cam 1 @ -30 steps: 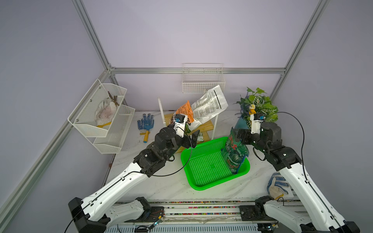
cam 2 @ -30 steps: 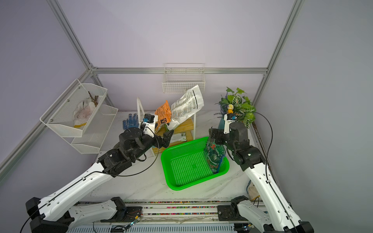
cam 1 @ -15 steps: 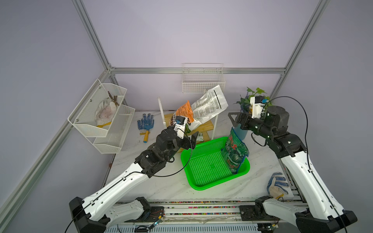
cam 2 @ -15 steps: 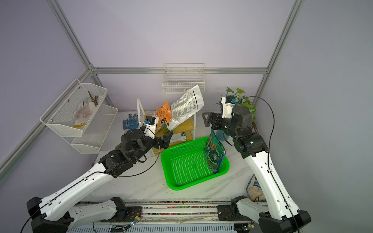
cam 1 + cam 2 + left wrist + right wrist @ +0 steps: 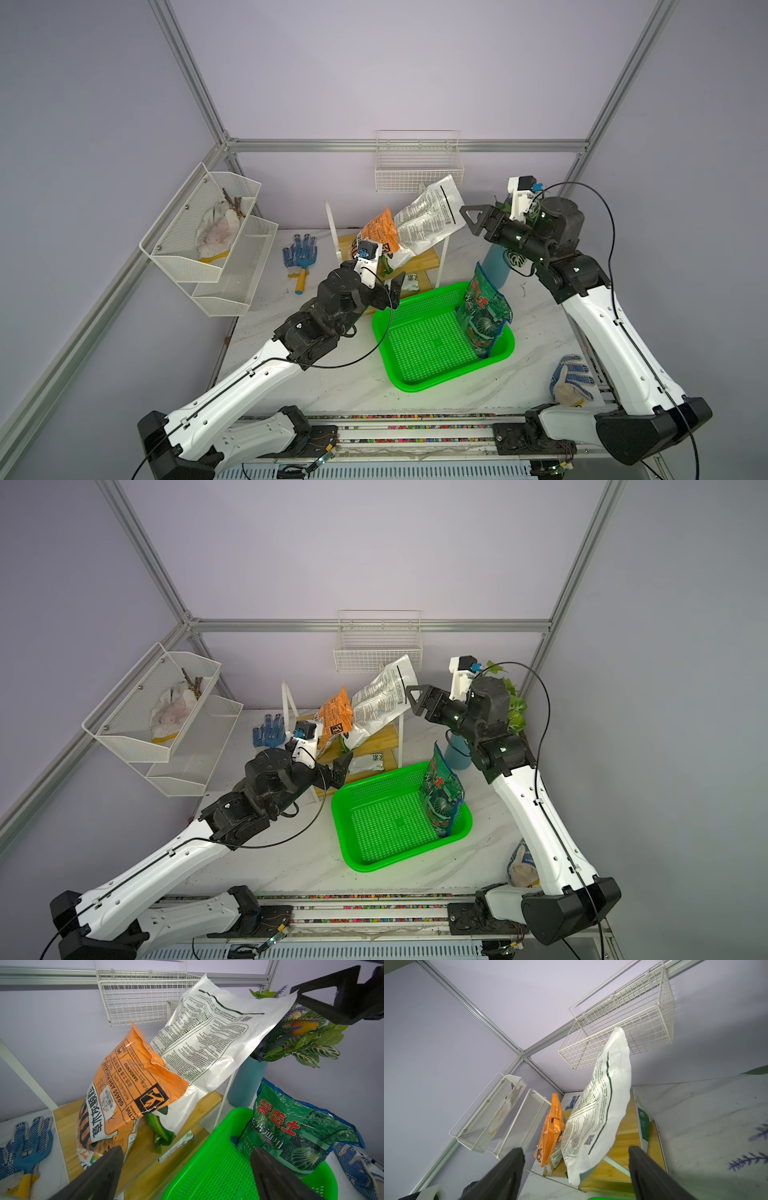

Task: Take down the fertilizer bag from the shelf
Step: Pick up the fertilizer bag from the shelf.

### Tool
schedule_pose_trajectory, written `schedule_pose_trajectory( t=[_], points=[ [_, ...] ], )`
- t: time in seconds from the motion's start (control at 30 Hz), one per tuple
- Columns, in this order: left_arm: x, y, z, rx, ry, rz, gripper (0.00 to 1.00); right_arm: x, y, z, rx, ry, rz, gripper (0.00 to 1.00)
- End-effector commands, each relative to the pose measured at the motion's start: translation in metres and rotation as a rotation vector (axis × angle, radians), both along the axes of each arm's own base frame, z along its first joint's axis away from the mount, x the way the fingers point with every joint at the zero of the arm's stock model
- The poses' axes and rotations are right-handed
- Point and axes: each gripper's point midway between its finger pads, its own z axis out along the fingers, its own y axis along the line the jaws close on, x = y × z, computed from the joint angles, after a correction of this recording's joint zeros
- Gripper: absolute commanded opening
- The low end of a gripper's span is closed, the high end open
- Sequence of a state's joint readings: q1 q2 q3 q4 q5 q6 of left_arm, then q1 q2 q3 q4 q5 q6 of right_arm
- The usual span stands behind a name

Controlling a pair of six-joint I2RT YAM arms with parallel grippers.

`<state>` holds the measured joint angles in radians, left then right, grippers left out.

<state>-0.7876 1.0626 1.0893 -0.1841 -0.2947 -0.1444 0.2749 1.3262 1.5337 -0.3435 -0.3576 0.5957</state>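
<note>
**Right pincer.** My right pincer [image 5: 469, 216] sits right of centre in both top views. Its jaws are apart and grasp nothing. One finger lies just beside the upper right corner of the white fertilizer bag [image 5: 428, 216]; I cannot tell whether it touches. In the right wrist view the bag [image 5: 598, 1115] runs through the gap between my fingers [image 5: 508, 1165].

**Left pincer.** My left pincer [image 5: 390, 286] waits lower, at the centre of the frame, in front of the shelf [image 5: 424, 259]. It is released and empty.

**Task item.** The white bag is not yet down. It leans steeply on the shelf's top board, foot on the wood and top rising toward the wire basket [image 5: 417, 166] on the back wall. The orange bag [image 5: 380, 230] overlaps its lower left part.

**Judgement.** The step in hand looks like closing on the white bag.

- A corner pinch on slick, floppy film looks likely to slip, so I should push further in until the pads sit well inside the sealed hem.
- I should clamp across the bag's thin edge, as the jaws are now lined up.
- The lift should go up and to the right of the frame, peeling away from the orange bag, which may topple once its neighbour leaves.
- The path must clear the wire basket above and the blue vase [image 5: 496, 266] close to my forearm.
- The green tray [image 5: 424, 345] has bare floor left of the green bag [image 5: 482, 316] standing in it.
</note>
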Motion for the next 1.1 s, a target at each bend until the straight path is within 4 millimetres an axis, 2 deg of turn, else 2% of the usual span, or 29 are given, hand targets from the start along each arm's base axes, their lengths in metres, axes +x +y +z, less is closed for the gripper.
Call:
schedule_pose_trajectory(
  t=[0.0,0.17,0.4,0.57,0.6,0.77,0.93,0.97,1.07],
  points=[
    [-0.003,0.005,-0.022,0.061,0.031,0.011,1.0,0.007,0.0,0.015,0.063,-0.032,-0.015,0.82],
    [-0.003,0.006,-0.022,0.067,0.031,0.011,1.0,0.02,0.002,0.002,0.103,0.003,-0.027,0.8],
    [-0.005,0.01,-0.021,0.073,0.024,0.024,1.0,0.032,0.011,-0.004,0.138,0.028,0.002,0.77],
    [-0.006,0.014,-0.021,0.079,0.022,0.034,1.0,0.037,0.021,-0.009,0.168,0.047,0.048,0.68],
    [-0.006,0.015,-0.021,0.079,0.022,0.035,1.0,0.038,0.024,-0.01,0.173,0.052,0.062,0.6],
    [-0.008,0.018,-0.021,0.083,0.018,0.044,1.0,0.04,0.034,-0.01,0.184,0.054,0.099,0.42],
    [-0.009,0.021,-0.023,0.084,0.021,0.051,1.0,0.038,0.035,-0.004,0.176,0.035,0.099,0.03],
    [-0.009,0.022,-0.022,0.083,0.02,0.051,1.0,0.038,0.034,-0.003,0.173,0.031,0.098,0.0],
    [-0.01,0.022,-0.023,0.084,0.02,0.052,1.0,0.036,0.035,0.003,0.169,0.015,0.105,0.0]
  ],
)
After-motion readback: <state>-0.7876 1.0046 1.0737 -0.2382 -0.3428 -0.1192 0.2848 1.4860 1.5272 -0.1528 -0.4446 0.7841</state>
